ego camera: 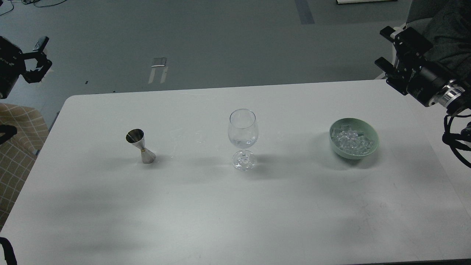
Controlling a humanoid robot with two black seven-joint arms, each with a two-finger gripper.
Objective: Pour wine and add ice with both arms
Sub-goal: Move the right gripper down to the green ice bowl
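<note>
The wine glass [243, 138] stands upright at the middle of the white table [228, 206], and a little clear wine [242, 141] appears to sit low in its bowl, though glare makes that hard to judge. Its central spot looks chosen so either arm can reach it. Well to its left stands a steel measuring cup [141, 146], upright, on the side of the left gripper [39, 59]; whether it holds liquid cannot be told. Well to the glass's right, a green bowl [371, 147] holds a heap of ice [347, 139], on the side of the right gripper [387, 49].

Both grippers hang off the table's far corners, fingers spread and holding nothing, well apart from everything. My guess is that a reach has just begun.
</note>
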